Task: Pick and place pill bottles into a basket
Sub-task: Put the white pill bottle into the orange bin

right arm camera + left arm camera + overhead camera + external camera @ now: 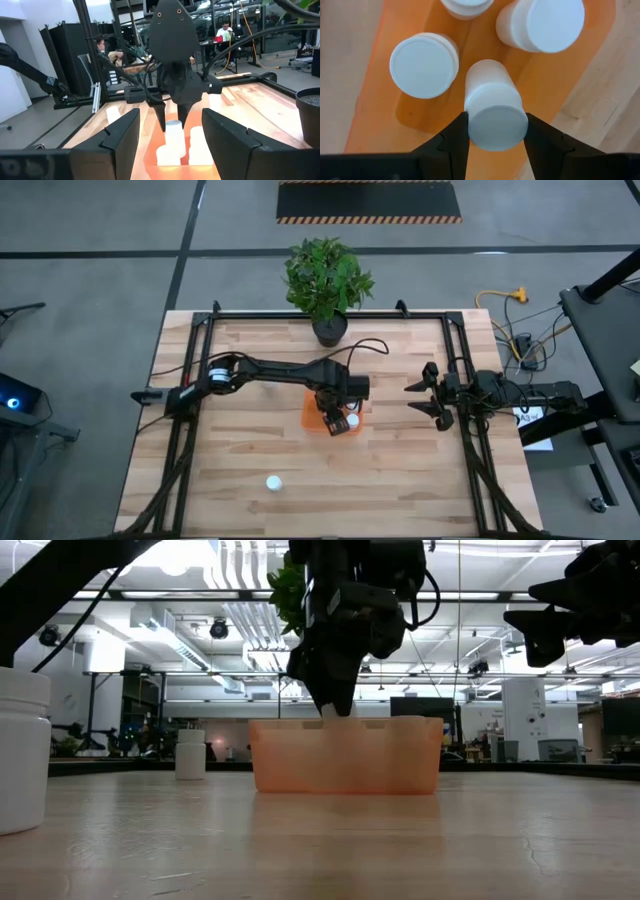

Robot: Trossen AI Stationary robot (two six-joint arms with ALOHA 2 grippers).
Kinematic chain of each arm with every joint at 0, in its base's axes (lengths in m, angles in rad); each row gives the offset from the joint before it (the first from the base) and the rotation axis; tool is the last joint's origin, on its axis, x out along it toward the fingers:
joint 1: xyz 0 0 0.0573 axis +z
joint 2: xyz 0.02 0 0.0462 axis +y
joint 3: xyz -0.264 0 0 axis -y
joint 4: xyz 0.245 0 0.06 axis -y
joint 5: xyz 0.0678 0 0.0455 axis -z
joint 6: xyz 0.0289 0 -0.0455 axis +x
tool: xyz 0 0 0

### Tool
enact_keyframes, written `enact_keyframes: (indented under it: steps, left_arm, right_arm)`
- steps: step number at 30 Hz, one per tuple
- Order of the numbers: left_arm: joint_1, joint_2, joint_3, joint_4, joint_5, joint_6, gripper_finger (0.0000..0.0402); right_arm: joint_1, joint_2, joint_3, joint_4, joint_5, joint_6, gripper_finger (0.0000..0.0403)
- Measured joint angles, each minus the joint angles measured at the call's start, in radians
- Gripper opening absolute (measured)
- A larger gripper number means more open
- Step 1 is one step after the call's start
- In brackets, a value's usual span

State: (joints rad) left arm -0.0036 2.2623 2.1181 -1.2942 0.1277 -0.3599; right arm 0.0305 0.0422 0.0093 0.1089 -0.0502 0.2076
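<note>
left gripper (496,131) was clamped on a bottle (495,112) above the basket (375,107) | right gripper (428,402) was held apart, beside

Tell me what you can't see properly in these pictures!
- Basket inside, high view: the left arm and left gripper cover most of it, so the bottles there can't be counted.
- Basket, low view: its cloudy wall hides the bottles inside.
- Near bottle, low view: cut off by the picture's edge.
- Top bottle, left wrist view: cut off by the edge.
- Held bottle: whether it touches the basket floor is hidden.
</note>
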Motion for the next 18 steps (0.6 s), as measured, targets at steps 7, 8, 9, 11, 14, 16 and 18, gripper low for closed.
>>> enact_keyframes:
  steps: [7,8,9,11,14,16,18]
  left_arm:
    - [-0.002,0.0,0.0,0.0,-0.002,-0.002,0.0174]
    - [-0.003,0.0,0.0,0.0,-0.002,-0.002,0.0177]
    - [-0.003,0.0,0.0,0.0,-0.002,-0.003,0.0179]
    - [-0.003,0.0,0.0,0.0,0.0,-0.003,0.0181]
    - [-0.003,0.0,0.0,0.001,0.022,-0.003,0.0183]
    - [-0.003,0.0,0.0,0.004,0.04,-0.003,0.0184]
    - [-0.003,0.0,0.0,0.004,0.049,-0.003,0.0185]
  right_arm:
    - [0.0,0.0,0.0,0.0,0.0,-0.001,0.0203]
    - [0.0,0.0,0.0,0.0,0.0,-0.001,0.0203]
    - [0.0,0.0,0.0,0.0,0.0,0.0,0.0203]
    - [0.0,0.0,0.0,0.0,0.0,0.0,0.0203]
    - [0.0,0.0,0.0,0.0,0.0,0.0,0.0203]
    - [0.0,0.0,0.0,0.0,0.0,-0.001,0.0203]
    - [0.0,0.0,0.0,0.0,0.0,-0.001,0.0203]
